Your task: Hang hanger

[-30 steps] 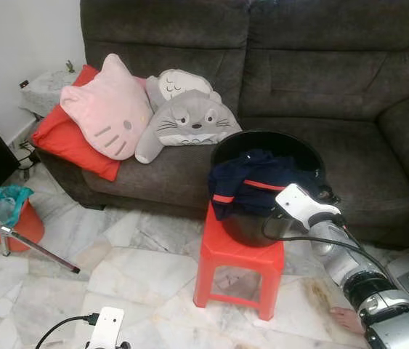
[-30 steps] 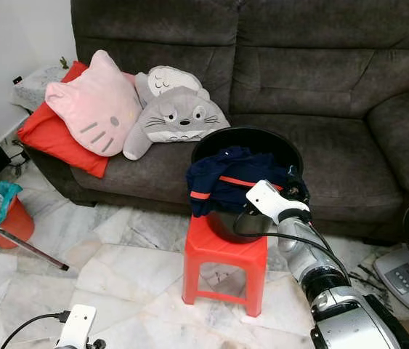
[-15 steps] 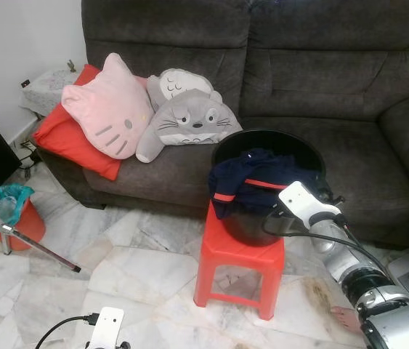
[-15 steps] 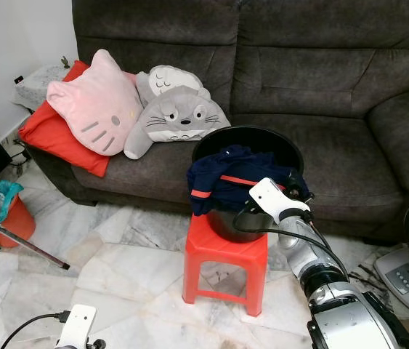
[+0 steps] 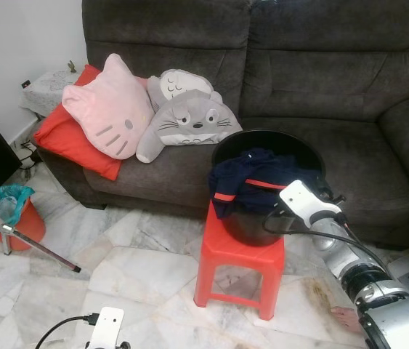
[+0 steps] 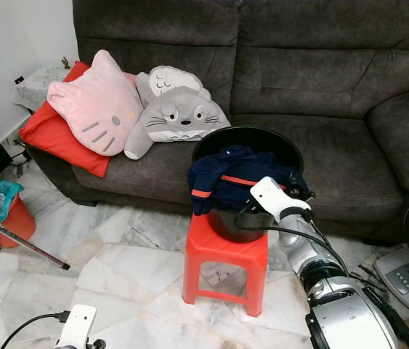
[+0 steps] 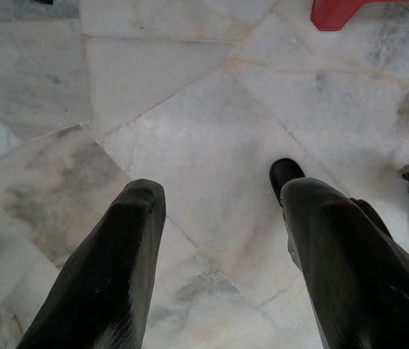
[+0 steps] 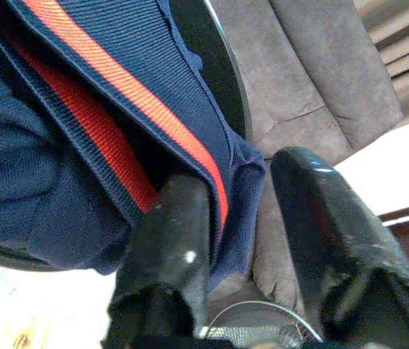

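A round black plastic bucket (image 5: 242, 218) stands on a small red plastic stool (image 5: 237, 263) on the pale marble floor (image 5: 139, 262), just in front of a dark grey fabric sofa (image 5: 320, 80). A navy blue garment with an orange-red stripe (image 5: 244, 185) is piled in the bucket and spills over its near left rim. No hanger can be made out anywhere, so where the task's thing lies cannot be told.

The right gripper (image 8: 244, 218) is at the right side of the bucket, reaching in over the rim from the robot's silver right arm (image 5: 349, 265). In the right wrist view its two black fingers (image 8: 171, 247) stand a moderate gap apart, with a fold of the striped navy cloth hanging between them; one finger lies against the cloth, but whether the pair actually grips it cannot be told.

The left gripper (image 7: 219, 247) hangs low on the near left, pointing at the marble floor, its fingers spread wide with nothing between them. A leg of the red stool shows at the edge of that view.

On the left part of the sofa lie a pink cat-shaped cushion (image 5: 110, 109), a red square cushion (image 5: 70, 142) beneath it, and a grey plush animal cushion with whiskers (image 5: 189, 120). On the floor at far left stands a small orange bin with a teal liner (image 5: 11, 214), with a thin metal pole (image 5: 30, 243) slanting beside it.
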Tool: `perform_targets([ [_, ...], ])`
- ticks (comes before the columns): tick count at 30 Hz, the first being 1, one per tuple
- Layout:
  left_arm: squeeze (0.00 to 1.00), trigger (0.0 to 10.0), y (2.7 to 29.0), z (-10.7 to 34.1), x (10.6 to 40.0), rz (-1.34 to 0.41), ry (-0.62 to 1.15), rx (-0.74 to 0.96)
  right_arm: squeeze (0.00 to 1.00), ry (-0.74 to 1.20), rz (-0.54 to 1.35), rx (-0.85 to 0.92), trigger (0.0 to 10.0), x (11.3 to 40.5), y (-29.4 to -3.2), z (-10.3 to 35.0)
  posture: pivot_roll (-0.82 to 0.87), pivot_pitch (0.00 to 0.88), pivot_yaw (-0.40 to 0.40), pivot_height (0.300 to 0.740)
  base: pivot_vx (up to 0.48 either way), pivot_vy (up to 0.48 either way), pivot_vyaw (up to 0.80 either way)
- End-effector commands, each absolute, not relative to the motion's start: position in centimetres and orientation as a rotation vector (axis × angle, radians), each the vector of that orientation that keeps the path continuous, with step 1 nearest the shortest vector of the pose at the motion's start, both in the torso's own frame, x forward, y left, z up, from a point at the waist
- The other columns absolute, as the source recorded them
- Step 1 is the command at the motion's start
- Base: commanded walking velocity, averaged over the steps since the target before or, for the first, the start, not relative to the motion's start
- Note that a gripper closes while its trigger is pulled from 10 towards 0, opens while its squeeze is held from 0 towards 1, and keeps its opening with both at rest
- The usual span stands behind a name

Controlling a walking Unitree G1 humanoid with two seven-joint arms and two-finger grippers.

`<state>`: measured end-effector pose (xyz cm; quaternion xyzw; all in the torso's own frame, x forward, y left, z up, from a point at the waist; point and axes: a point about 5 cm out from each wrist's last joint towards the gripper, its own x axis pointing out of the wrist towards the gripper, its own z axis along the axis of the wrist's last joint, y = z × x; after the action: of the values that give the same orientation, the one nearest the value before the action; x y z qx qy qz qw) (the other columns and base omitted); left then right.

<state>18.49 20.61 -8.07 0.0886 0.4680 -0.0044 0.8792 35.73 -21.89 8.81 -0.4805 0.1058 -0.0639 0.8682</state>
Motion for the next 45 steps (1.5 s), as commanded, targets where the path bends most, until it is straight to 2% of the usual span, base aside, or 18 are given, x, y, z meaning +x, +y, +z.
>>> perform_targets([
  [1, 0.00, 10.0, 20.9, -8.2, 18.1, -0.007, 0.987, 0.198, 0.00, 0.220, -0.133, -0.989, 0.0, 35.9, -21.8, 9.0, -0.19, 0.000, 0.072, 0.740, 0.000, 0.000, 0.00],
  [20, 0.00, 10.0, 20.8, -8.2, 18.2, -0.007, 0.986, 0.200, 0.00, 0.212, -0.142, -0.953, 0.0, 36.0, -21.7, 9.1, -0.19, 0.000, 0.069, 0.740, 0.000, 0.000, 0.00],
  [26, 0.00, 10.0, 20.8, -8.2, 18.2, -0.005, 0.985, 0.200, 0.00, 0.129, -0.183, -0.824, 0.0, 36.8, -21.8, 11.1, -0.19, 0.000, 0.066, 0.740, 0.000, 0.000, 0.00],
  [29, 0.00, 10.0, 20.8, -8.2, 18.2, -0.005, 0.985, 0.200, 0.00, 0.061, -0.192, -0.816, 0.0, 37.4, -21.5, 12.6, -0.19, 0.000, 0.066, 0.740, 0.000, 0.000, 0.00],
  [33, 0.00, 10.0, 20.8, -8.2, 18.2, -0.004, 0.985, 0.201, 0.00, -0.032, -0.228, -0.706, 0.0, 38.1, -21.1, 15.0, -0.20, 0.000, 0.064, 0.740, 0.000, 0.000, 0.00],
  [35, 0.00, 10.0, 20.8, -8.2, 18.2, -0.003, 0.985, 0.201, 0.00, -0.075, -0.239, -0.572, 0.0, 38.5, -20.9, 16.6, -0.20, 0.000, 0.064, 0.740, 0.000, 0.000, 0.00],
  [40, 0.00, 10.0, 20.8, -8.2, 18.2, -0.001, 0.986, 0.200, 0.00, -0.123, -0.207, -0.399, 0.0, 38.7, -20.5, 18.2, -0.20, 0.000, 0.062, 0.740, 0.000, 0.000, 0.00],
  [45, 0.00, 10.0, 20.8, -8.2, 18.1, -0.001, 0.986, 0.201, 0.00, -0.175, -0.210, -0.320, 0.0, 38.5, -20.5, 19.7, -0.21, 0.000, 0.066, 0.740, 0.000, 0.000, 0.00],
])
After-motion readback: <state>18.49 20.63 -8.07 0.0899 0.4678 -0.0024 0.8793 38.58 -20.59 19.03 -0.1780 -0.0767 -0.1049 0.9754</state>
